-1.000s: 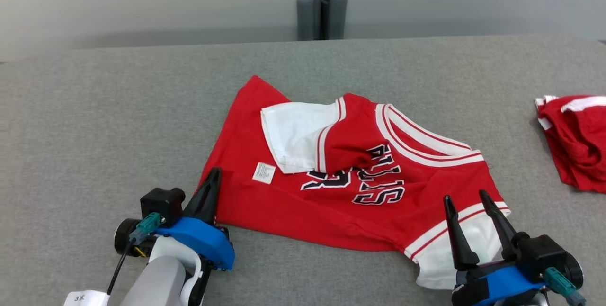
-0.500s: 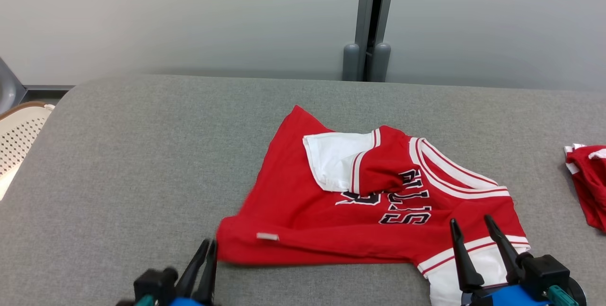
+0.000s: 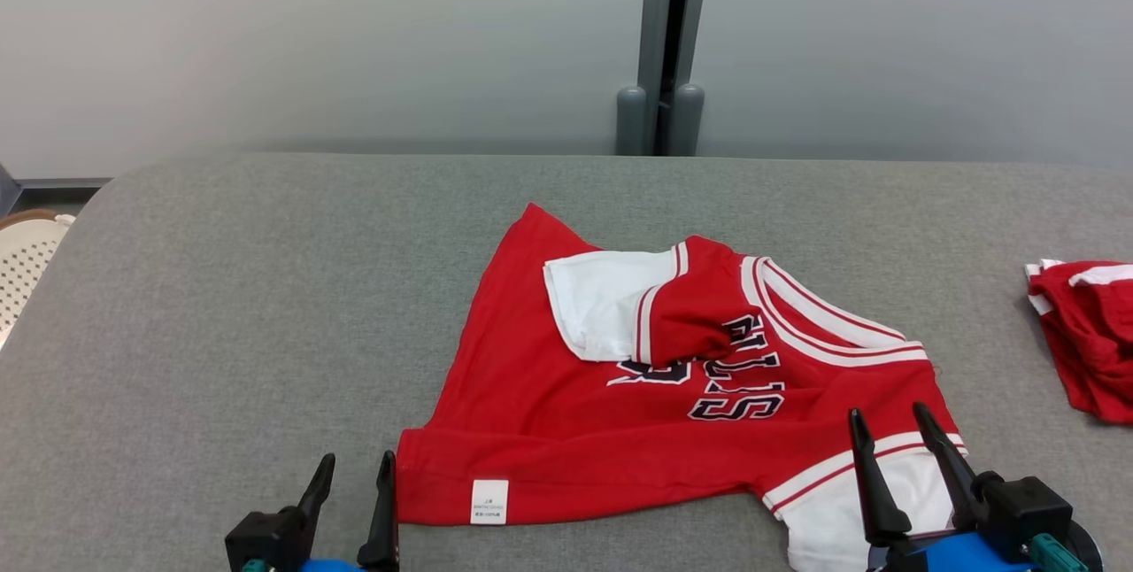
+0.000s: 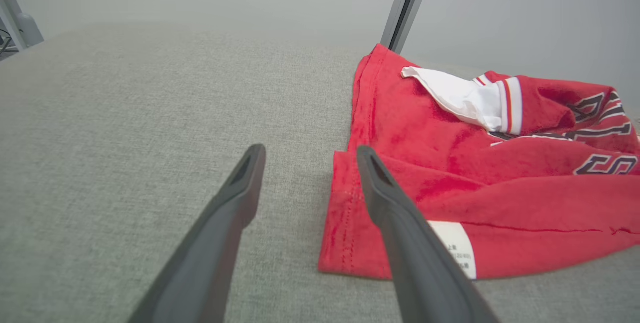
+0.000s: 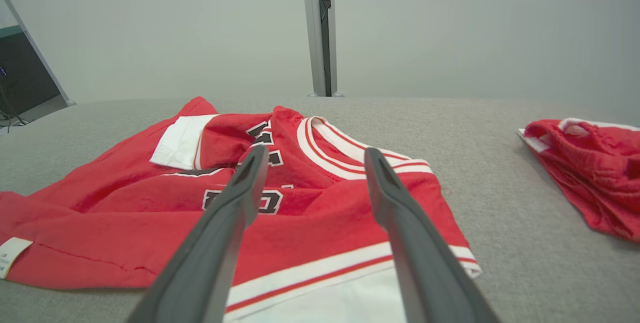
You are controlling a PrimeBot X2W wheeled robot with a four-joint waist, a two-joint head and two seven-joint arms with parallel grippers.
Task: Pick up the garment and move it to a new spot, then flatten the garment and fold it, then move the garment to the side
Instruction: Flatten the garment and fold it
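Note:
The garment [image 3: 549,430] is a red jersey with white sleeves and dark lettering, lying rumpled on the grey table [image 3: 221,306]. Its near-left edge is doubled over, with a white label [image 3: 489,501] facing up. My left gripper [image 3: 358,466] stands open just left of that folded corner, nothing between its fingers. In the left wrist view the left gripper [image 4: 310,152] has its right finger beside the garment [image 4: 425,128] hem. My right gripper [image 3: 888,417] is open above the near-right white sleeve. In the right wrist view the right gripper [image 5: 315,153] hangs over the garment [image 5: 125,223].
A second red and white garment [image 3: 1084,333] lies bunched at the table's right edge, also seen as a red heap [image 5: 585,168]. A white perforated object [image 3: 22,266] sits off the table's left end. A grey post [image 3: 659,41] stands behind the table.
My left gripper drew the garment's left corner toward me, folding it over, then opened and let go. The head camera has shifted. The right gripper stayed open.

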